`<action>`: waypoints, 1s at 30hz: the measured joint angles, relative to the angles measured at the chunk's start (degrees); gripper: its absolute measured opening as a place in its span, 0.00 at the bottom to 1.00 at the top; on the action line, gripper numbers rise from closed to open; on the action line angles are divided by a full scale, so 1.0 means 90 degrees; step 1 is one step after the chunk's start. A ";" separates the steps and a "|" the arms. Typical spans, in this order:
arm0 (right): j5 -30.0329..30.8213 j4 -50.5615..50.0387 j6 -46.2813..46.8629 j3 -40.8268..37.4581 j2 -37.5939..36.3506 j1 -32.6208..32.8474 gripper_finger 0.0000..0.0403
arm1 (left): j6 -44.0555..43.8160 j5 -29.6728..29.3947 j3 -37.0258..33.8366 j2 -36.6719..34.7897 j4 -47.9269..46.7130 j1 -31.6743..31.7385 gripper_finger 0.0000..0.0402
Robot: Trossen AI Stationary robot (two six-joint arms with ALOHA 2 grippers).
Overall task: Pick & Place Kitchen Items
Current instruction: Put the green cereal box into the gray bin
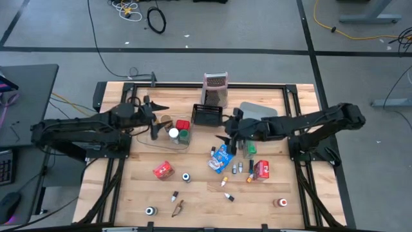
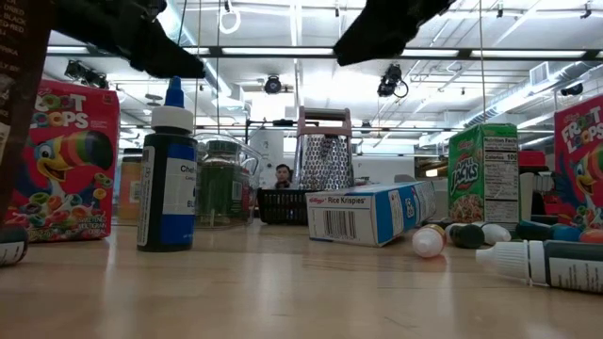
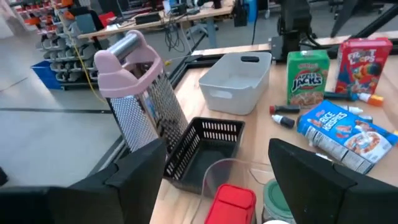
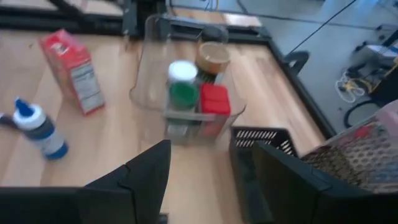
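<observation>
Tub (image 4: pixel 149 93): white, green, brown jars, red item | basket (image 3: pixel 208 146): empty | both end effectors spread, holding nothing

Reads "Froot Loops" on the red cereal box (image 2: pixel 64 160) at the low view's left edge, and again on a second red box (image 2: pixel 580 155) at the right edge. Shows "Rice Krispies" under a Kellogg's script, beside a barcode, on the blue box (image 2: pixel 369 213) lying flat. Gives "Jacks" on the green box (image 2: pixel 483 169), with a nutrition panel on its side, too small to read. Starts "Che", perhaps, on the blue-capped bottle (image 2: pixel 168 169). Repeats "Jacks", "Froot Loops" and "Rice Krispies" in the left wrist view.
</observation>
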 joint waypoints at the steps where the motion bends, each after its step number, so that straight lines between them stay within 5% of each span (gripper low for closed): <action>1: 0.0017 0.0098 -0.0002 -0.0002 0.0000 -0.0029 0.59 | 0.0023 0.0022 0.0003 0.0029 0.0103 0.0000 0.73; 18: 0.0013 0.0346 -0.0562 -0.0007 0.0000 -0.0067 0.59 | 0.0049 0.0283 0.0007 0.0034 0.0302 0.0000 0.73; 30: 0.1370 0.1367 -0.1636 -0.0007 0.0027 -0.0070 0.59 | 0.0049 0.0278 0.0007 0.0034 0.0297 0.0000 0.73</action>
